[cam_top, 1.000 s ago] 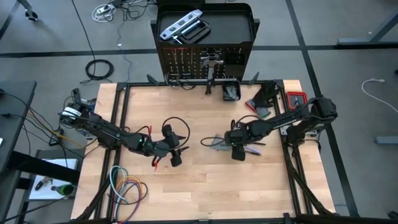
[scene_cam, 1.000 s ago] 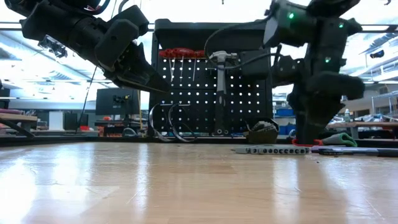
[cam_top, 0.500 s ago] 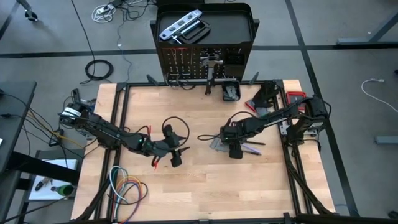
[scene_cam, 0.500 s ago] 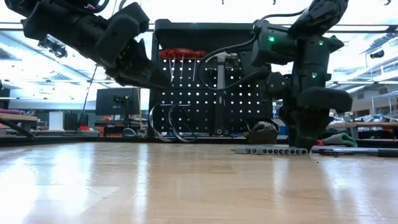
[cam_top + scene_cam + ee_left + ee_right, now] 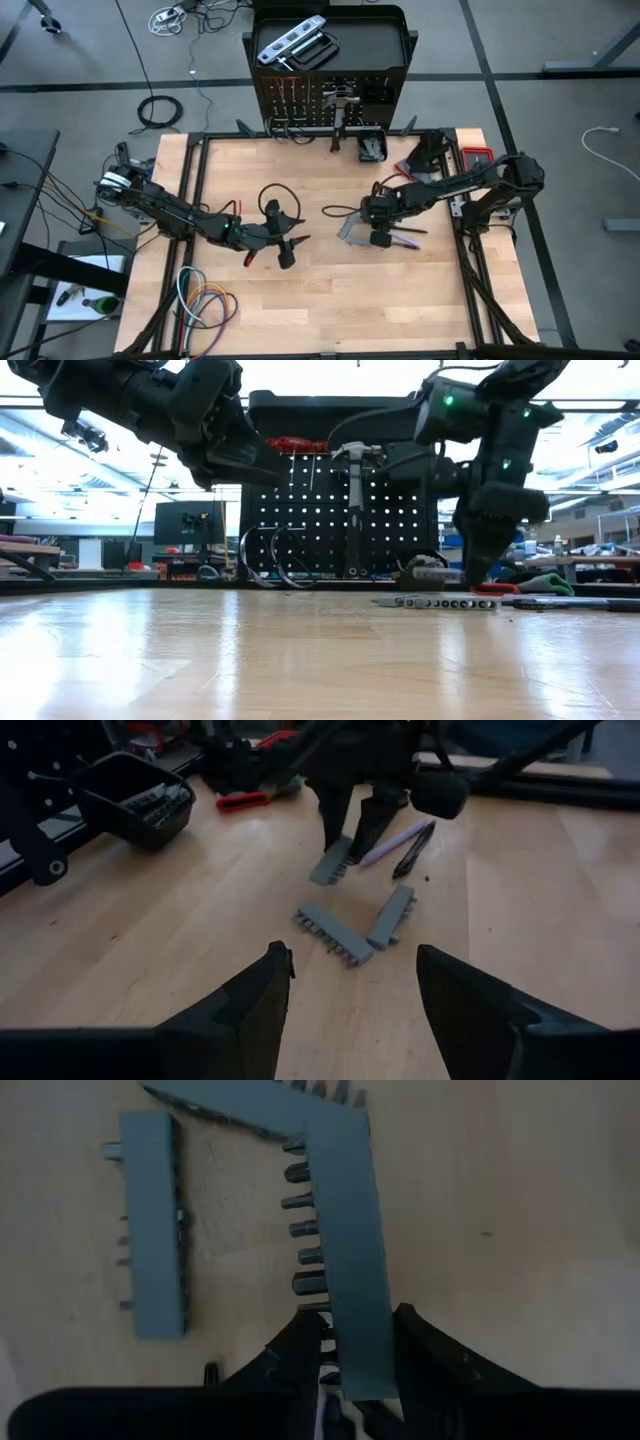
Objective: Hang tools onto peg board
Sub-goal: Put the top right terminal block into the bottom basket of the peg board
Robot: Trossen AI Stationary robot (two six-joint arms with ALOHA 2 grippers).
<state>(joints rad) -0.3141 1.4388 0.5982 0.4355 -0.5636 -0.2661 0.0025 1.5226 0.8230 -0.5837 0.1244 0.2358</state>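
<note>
Tools lie mid-table; right gripper (image 5: 345, 1350) pinches a grey bit holder (image 5: 345, 1250) by one end, which could tilt and slip. Left gripper (image 5: 350, 995) hovers spread.

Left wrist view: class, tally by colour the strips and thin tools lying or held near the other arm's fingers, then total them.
Grey toothed strips: 3
Lilac thin tool: 1
Dark thin tool: 1
Total: 5
</note>
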